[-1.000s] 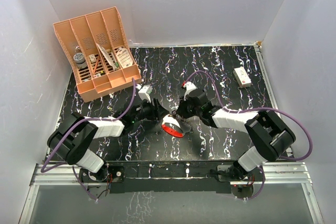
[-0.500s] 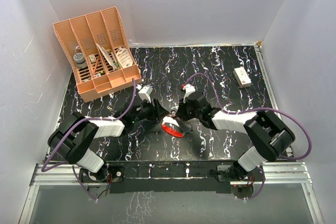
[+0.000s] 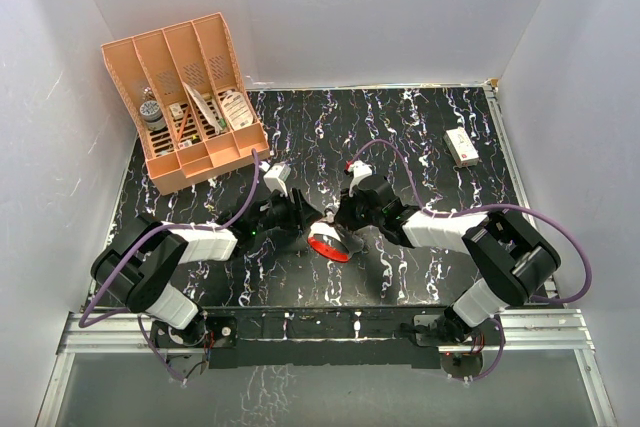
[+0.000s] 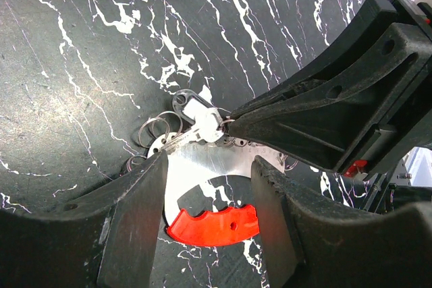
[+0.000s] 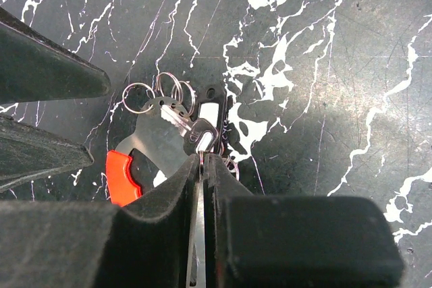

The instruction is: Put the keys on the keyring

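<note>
The keyring [image 4: 216, 224] is a silver crescent plate with a bright red grip, lying on the black marbled table; it also shows in the overhead view [image 3: 328, 247]. My left gripper [image 4: 209, 166] is half open over it, one finger to each side of the plate. A small silver key [image 5: 202, 134] with a white tag lies across the plate's upper edge. My right gripper [image 5: 202, 158] comes in from the right with its jaws almost together, and pinches a thin wire ring at the key's head. In the left wrist view the key [image 4: 199, 128] sits at the right gripper's tip [image 4: 233, 119].
Several loose split rings [image 5: 138, 96] hang off the plate's far edge. An orange desk organiser [image 3: 190, 97] stands at the back left. A small white box [image 3: 461, 147] lies at the back right. White walls close in three sides.
My right gripper has edged slightly left, closer to the keyring and the left gripper. The left arm and keyring have stayed put.
</note>
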You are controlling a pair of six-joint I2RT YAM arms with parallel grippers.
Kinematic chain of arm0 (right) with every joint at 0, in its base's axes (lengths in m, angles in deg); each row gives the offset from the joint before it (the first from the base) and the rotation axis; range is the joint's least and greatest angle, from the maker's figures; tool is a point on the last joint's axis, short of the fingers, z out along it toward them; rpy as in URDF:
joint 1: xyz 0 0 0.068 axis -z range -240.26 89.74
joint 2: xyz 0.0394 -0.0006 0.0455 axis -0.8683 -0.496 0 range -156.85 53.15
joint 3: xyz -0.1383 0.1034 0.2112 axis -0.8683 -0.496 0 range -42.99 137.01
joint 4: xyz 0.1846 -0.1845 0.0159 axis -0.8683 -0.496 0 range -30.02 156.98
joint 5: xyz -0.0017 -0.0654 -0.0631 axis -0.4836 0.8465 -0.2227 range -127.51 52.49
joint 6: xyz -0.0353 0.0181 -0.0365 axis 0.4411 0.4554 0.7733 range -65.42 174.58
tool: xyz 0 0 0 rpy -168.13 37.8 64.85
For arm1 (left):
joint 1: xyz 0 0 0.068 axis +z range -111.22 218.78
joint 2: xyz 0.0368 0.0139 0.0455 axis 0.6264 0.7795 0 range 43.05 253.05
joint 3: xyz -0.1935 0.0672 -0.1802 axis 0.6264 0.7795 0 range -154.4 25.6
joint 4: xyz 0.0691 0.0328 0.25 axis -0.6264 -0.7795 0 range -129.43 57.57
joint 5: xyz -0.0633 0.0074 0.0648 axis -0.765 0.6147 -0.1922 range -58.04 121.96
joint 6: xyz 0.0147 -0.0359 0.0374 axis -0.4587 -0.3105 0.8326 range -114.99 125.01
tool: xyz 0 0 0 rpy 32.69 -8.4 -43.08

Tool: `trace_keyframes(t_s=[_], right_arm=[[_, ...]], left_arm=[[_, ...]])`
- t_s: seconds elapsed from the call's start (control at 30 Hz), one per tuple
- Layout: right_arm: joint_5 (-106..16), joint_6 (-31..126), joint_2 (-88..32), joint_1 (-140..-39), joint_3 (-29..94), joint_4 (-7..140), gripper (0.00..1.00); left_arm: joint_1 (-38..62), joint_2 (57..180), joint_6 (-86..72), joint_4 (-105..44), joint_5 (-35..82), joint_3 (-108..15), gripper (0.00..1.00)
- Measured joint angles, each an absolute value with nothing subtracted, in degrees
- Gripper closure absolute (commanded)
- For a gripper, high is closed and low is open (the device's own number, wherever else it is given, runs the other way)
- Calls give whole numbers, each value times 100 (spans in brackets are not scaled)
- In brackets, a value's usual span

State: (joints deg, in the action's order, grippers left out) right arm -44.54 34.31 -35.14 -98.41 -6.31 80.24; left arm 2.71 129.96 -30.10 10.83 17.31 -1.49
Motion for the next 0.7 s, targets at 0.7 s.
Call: trace_keyframes(t_s=[0.7], right_arm=[[-4454, 3499, -3519, -9848, -609, 7982, 85]], left_arm=[[271, 12996, -3008, 1081, 1731, -138, 50]])
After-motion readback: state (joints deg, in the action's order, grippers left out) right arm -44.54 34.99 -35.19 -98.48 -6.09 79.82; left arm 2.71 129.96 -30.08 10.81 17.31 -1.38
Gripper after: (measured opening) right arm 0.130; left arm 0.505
